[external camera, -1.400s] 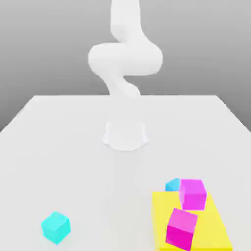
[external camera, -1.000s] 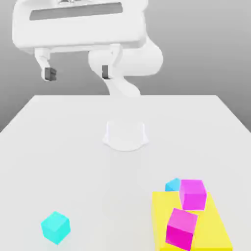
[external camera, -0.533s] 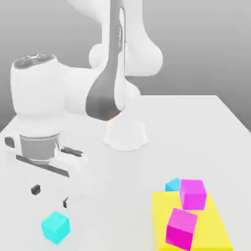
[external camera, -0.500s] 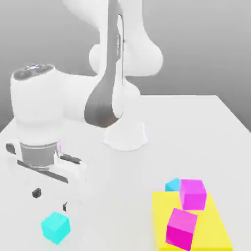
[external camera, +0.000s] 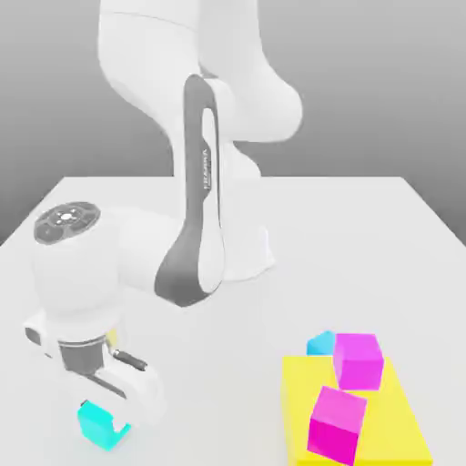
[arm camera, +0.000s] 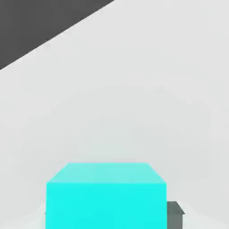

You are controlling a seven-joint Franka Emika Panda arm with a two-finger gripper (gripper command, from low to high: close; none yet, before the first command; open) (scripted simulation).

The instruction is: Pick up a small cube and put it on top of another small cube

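Gripper (external camera: 103, 420), wide half a second ago, now down and clamped on cyan cube (external camera: 98, 428); grasp apparently made, lift next.

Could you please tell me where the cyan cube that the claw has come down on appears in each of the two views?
Exterior view: cyan cube at the lower left, on the white table, under the claw.
Hand view: the same cube close up.
Shared landmark: the white table.
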